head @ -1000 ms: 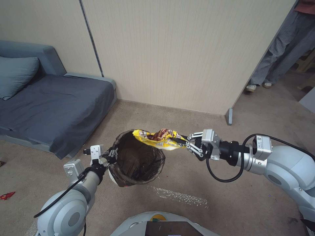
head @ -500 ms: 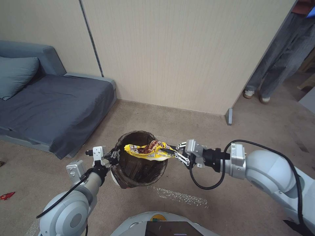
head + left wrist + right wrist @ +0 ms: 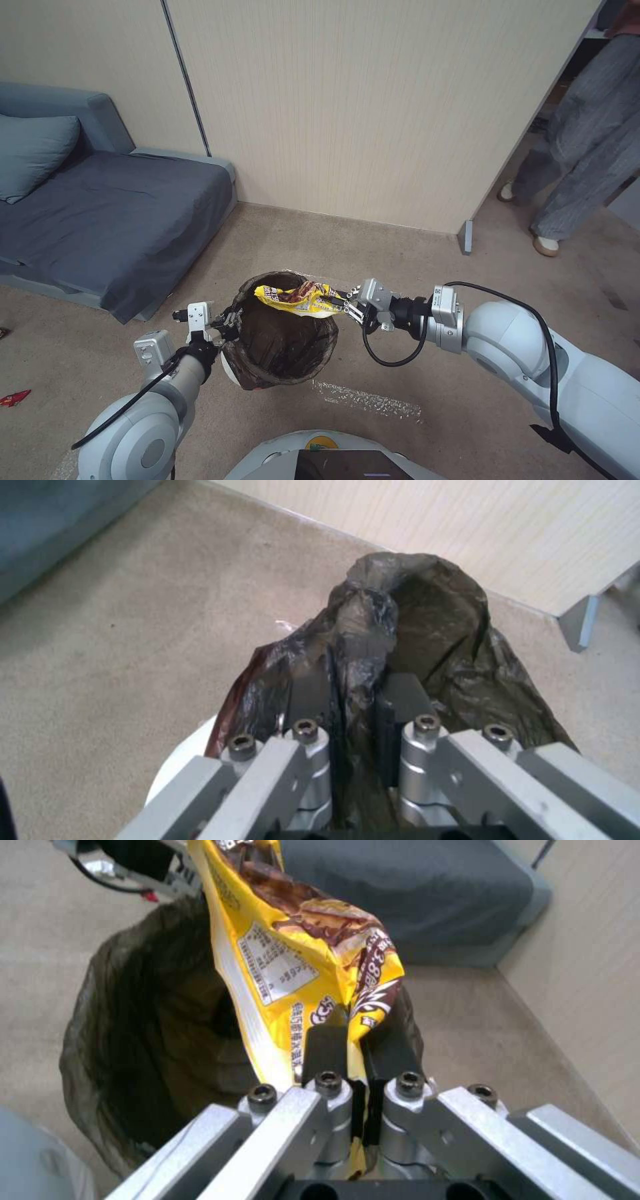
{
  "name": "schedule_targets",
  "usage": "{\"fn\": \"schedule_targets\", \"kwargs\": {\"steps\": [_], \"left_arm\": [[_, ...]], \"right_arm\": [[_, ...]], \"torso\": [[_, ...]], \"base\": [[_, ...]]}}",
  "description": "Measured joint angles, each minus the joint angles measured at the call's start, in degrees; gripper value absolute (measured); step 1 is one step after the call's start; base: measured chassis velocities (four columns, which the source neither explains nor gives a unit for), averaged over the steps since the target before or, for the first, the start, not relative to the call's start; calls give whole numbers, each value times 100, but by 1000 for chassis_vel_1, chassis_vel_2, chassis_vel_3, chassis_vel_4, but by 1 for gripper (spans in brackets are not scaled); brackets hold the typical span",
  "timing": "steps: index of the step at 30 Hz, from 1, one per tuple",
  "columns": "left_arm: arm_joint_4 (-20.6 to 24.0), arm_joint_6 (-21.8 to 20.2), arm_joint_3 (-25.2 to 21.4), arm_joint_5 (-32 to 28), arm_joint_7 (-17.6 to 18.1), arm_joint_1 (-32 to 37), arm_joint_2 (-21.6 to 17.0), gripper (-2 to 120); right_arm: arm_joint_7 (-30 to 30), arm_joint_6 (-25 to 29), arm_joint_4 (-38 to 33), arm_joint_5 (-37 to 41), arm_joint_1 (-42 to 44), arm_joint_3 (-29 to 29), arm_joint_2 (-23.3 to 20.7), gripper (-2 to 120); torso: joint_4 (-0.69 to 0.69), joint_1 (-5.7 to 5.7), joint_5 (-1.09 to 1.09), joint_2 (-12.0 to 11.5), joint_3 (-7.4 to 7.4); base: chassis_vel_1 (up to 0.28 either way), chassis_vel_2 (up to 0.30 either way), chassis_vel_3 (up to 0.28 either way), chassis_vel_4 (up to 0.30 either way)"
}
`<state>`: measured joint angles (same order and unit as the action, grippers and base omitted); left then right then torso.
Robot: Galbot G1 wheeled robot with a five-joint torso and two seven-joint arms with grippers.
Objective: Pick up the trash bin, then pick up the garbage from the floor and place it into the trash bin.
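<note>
Standing close in front of the robot's base, the left tool is pinching the rim of the trash bin, its two pads closed on the dark brown bag folded over the edge; in the left wrist view the bag is bunching up between the fingers, with a sliver of the white pail showing beneath. The bin is hanging tilted above the carpeted floor, just over a strip of shiny tape.

A little farther out, the right tool is reaching across from the robot's right, clamped on one end of a yellow wrapper. The wrapper is stretching out over the mouth of the bin, lying above the far part of the rim. In the right wrist view the black pads are squeezing the yellow wrapper's crumpled end, and the dark bag is gaping open below it.

Off to the robot's left, a small red wrapper is lying on the floor. Beyond that, a grey sofa with a cushion is sitting against the pale wall.
</note>
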<state>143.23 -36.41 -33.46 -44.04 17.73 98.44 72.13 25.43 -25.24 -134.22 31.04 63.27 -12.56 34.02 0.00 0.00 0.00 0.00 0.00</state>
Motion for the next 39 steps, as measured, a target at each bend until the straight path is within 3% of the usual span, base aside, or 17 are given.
{"fn": "schedule_targets", "kwargs": {"steps": [7,15,18,28,34,37,39], "left_arm": [[0,0,16,2,-5,9,18,8],[0,0,30,10,-16,-10,43,8],[0,0,25,15,-18,-18,71,8],[0,0,35,18,-24,-33,102,8],[0,-2,42,19,-28,-15,117,8],[0,-2,42,19,-29,-9,117,8],[0,-2,29,19,-32,11,121,8]], "right_arm": [[103,24,-1,-60,213,-135,-43,-1],[73,61,-47,-197,195,2,9,25],[12,73,-44,-274,289,6,33,43],[-158,58,-8,-347,331,71,124,75],[-223,60,-43,-326,543,-204,138,98],[-226,69,-53,-321,602,-288,145,99],[-313,193,-181,-227,1004,-818,218,100]], "torso": [[-1,0,0,0,0],[0,0,-1,0,0],[-1,0,0,0,0],[0,0,0,0,0],[0,0,0,0,0],[0,0,0,0,0],[2,0,0,0,0]], "base": [[0,0,0,0],[0,0,0,0],[0,0,0,0],[0,0,0,0],[0,0,0,0],[0,0,0,0],[0,0,0,0]]}}
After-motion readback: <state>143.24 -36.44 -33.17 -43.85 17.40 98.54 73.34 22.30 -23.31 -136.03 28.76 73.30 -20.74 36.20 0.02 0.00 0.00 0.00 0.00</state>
